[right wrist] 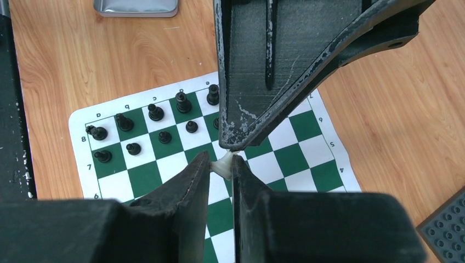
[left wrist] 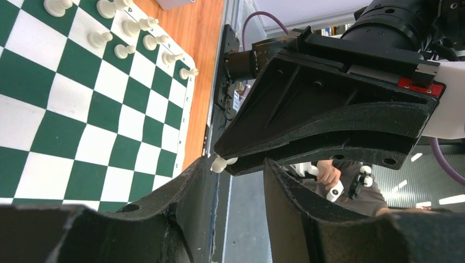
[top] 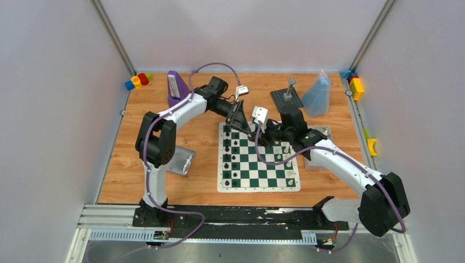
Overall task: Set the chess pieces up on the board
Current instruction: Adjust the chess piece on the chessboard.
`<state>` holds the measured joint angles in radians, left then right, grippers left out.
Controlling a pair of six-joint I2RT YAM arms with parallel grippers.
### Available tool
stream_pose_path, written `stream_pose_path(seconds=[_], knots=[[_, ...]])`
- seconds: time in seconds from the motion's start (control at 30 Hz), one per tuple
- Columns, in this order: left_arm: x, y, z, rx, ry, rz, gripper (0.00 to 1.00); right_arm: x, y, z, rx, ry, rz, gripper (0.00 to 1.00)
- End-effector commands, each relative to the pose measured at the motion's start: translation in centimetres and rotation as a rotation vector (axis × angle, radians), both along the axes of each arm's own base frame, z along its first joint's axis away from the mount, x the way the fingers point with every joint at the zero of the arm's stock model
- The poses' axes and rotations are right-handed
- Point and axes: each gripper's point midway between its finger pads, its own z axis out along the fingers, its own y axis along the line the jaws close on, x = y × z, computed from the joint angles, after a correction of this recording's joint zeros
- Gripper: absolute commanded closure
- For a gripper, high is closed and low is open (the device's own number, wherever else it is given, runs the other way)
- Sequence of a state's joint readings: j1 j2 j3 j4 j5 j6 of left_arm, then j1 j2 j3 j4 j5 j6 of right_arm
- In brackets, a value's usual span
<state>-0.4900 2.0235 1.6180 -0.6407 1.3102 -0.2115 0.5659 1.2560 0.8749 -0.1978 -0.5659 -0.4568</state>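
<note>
The green and white board [top: 257, 181] lies mid-table. Black pieces [top: 227, 156] fill its left two columns and white pieces [top: 288, 159] stand on its right side. My right gripper [top: 256, 135] hovers over the board's far left part and is shut on a white piece [right wrist: 224, 164], which shows between its fingers [right wrist: 222, 159]. My left gripper [top: 245, 127] comes from the far side. Its tip meets the piece in the right wrist view. In the left wrist view its jaws [left wrist: 238, 164] are apart, and the white piece [left wrist: 219, 163] sits between them, nearer the left one.
A silver tin [top: 183, 160] lies left of the board and another [top: 321, 150] lies under the right arm. A dark studded plate with a post [top: 286, 97], a clear bag [top: 318, 96] and a purple object [top: 175, 87] stand at the back. Coloured blocks [top: 138, 81] sit in the corners.
</note>
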Motion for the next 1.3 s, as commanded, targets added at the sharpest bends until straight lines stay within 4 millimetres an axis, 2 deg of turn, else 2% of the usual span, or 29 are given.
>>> stream_pose_path(seconds=[0.0, 0.57, 1.17, 1.27], knots=[[-0.38, -0.55, 0.77, -0.049, 0.014, -0.038, 0.5, 0.72, 0.51, 3.3, 0.058, -0.079, -0.003, 1.0], [-0.95, -0.51, 0.68, -0.061, 0.034, -0.054, 0.7, 1.24, 0.35, 2.83, 0.051, -0.084, -0.029, 1.0], [-1.16, -0.71, 0.51, -0.058, 0.036, -0.059, 0.85, 1.48, 0.3, 2.7, 0.047, -0.084, -0.041, 0.99], [-1.21, -0.8, 0.47, -0.059, 0.037, -0.062, 0.91, 1.59, 0.24, 2.63, 0.044, -0.084, -0.046, 0.97]])
